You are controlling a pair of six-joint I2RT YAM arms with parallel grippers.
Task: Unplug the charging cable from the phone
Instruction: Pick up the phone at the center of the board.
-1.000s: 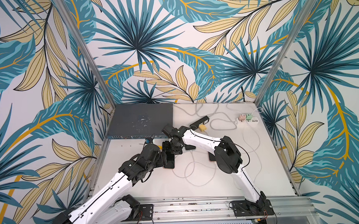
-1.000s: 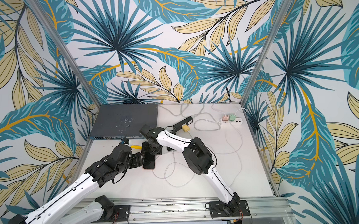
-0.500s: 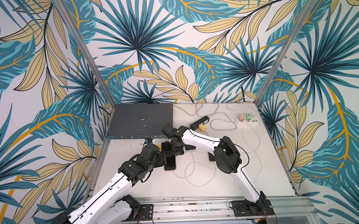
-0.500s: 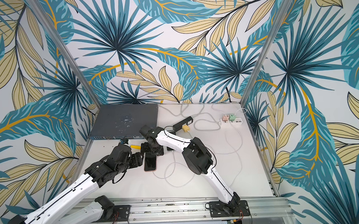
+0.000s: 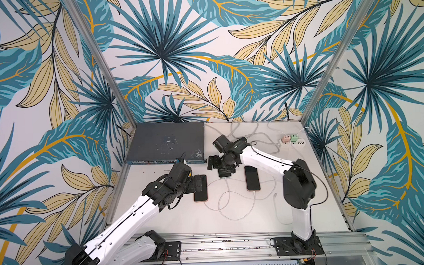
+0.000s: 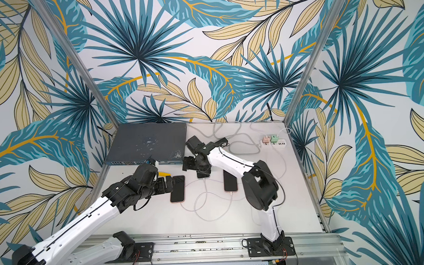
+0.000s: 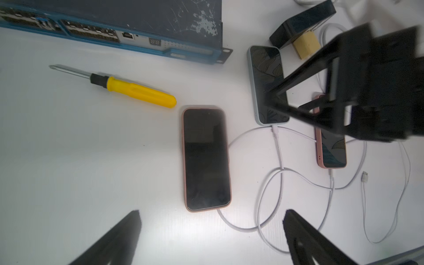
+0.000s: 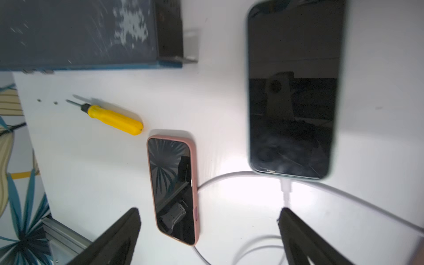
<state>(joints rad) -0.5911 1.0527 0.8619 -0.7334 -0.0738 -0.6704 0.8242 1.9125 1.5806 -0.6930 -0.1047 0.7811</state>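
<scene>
Left tool [image 7: 212, 213] gapes wide above a pink-cased black smartphone [image 7: 206, 158] lying flat on the white tabletop [image 7: 91, 160], a white charging cable [image 7: 226, 221] running beneath it. Right tool [image 8: 210, 208], equally wide and empty, hovers over a pale-blue-cased smartphone [image 8: 291, 91], this one plugged in. A yellow-handled screwdriver [image 7: 137, 91] lies nearby.

On the front of the network switch [image 7: 160, 18], a small display [image 7: 154, 41] seems to show "88". No other text is readable.
</scene>
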